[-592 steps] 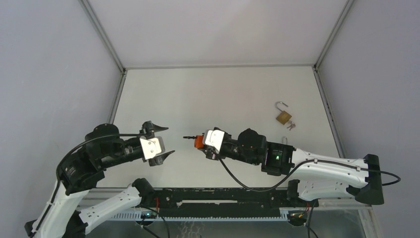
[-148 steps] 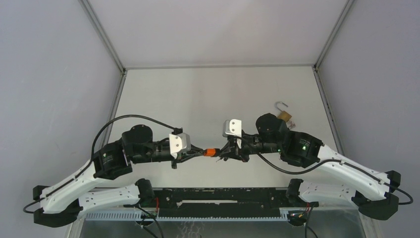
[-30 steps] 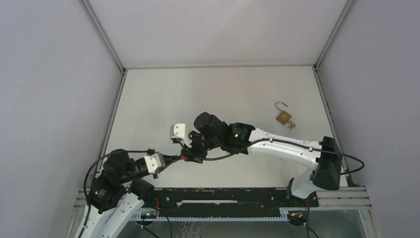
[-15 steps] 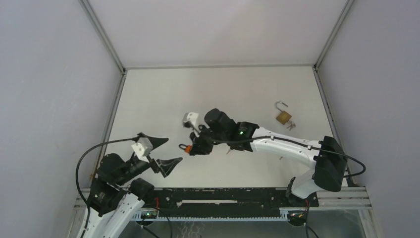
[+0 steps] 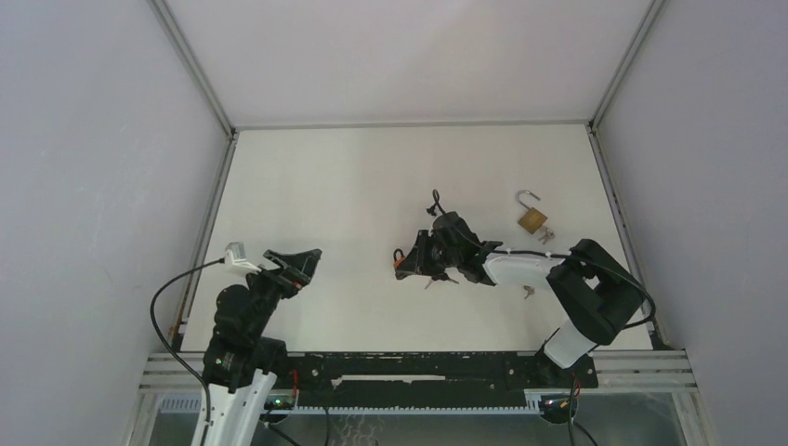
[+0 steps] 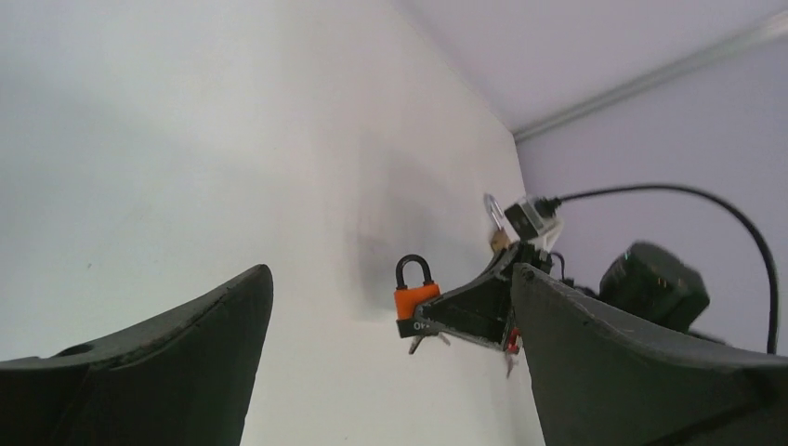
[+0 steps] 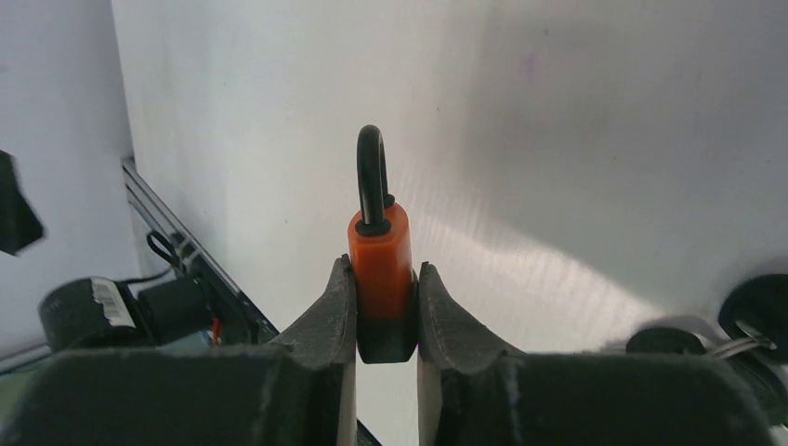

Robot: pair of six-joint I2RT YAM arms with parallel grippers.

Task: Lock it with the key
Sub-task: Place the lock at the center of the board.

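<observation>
The orange padlock (image 7: 379, 269) has its black shackle seated in the body, so the locking looks mostly done. A key (image 6: 416, 345) seems to lie on the table beneath it, too small to be sure. The right gripper (image 7: 383, 279) clenches the lock's body near the middle of the table (image 5: 307, 186), with its forearm trailing toward 3 o'clock. At 9 o'clock from it, the left gripper (image 6: 392, 275) stands spread wide, grasping nothing and facing the lock.

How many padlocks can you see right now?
2. An orange padlock is clamped in the right end effector; a brass padlock, shackle open, lies on the table, far right. No others show.
</observation>
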